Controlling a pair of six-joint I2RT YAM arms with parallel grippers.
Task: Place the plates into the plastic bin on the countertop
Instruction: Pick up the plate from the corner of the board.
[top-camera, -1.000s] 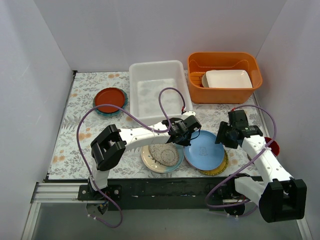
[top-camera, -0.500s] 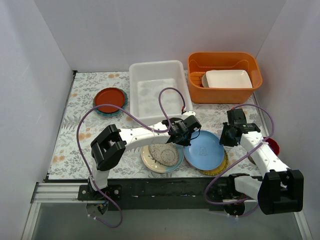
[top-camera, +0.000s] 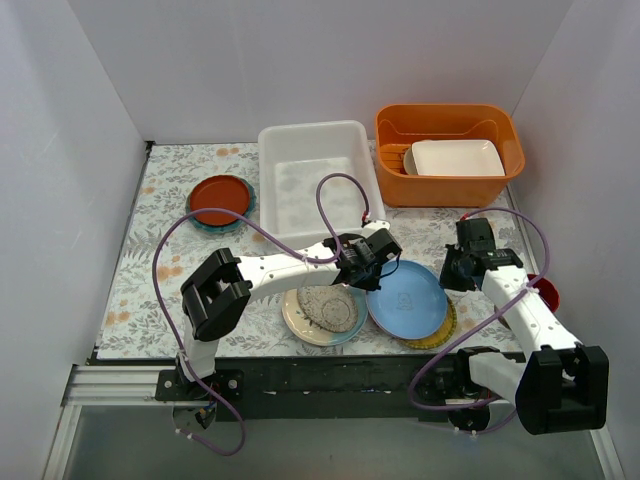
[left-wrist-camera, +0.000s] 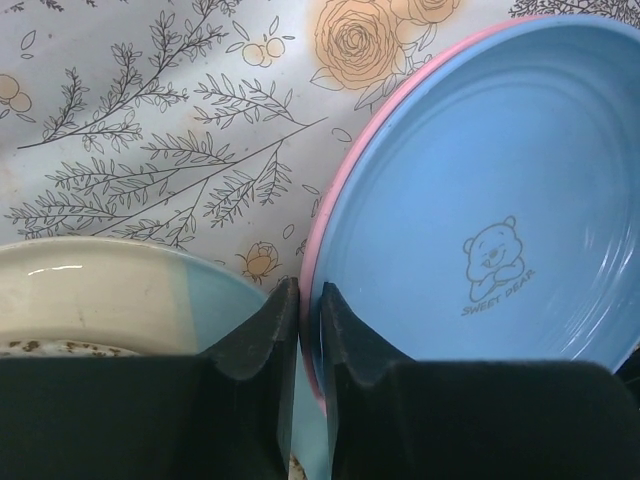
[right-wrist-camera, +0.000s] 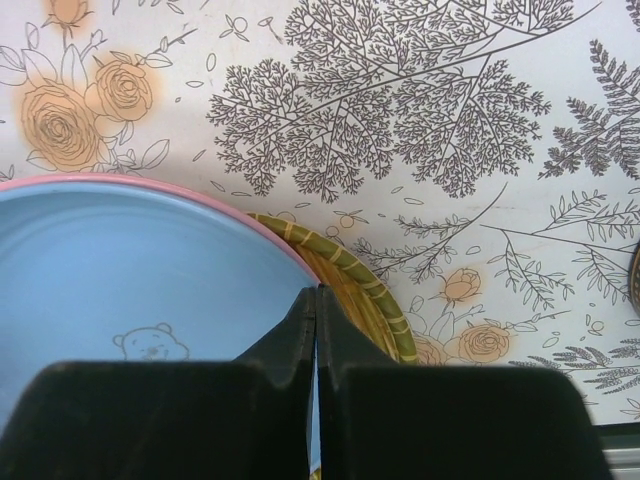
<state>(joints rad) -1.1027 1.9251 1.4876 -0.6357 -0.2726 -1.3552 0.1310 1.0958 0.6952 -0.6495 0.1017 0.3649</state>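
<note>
Blue plate unmoved — left gripper clamped on its rim, right gripper closed empty, barely shifted; lift pending.

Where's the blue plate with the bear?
In the top view, the light blue plate lies near the front edge, right of the speckled plate, over the woven yellow plate.

White left arm stretched rightward, its black two-finger left gripper pinched to a slit | white right arm folded inward, black right gripper fingers pressed together
</note>
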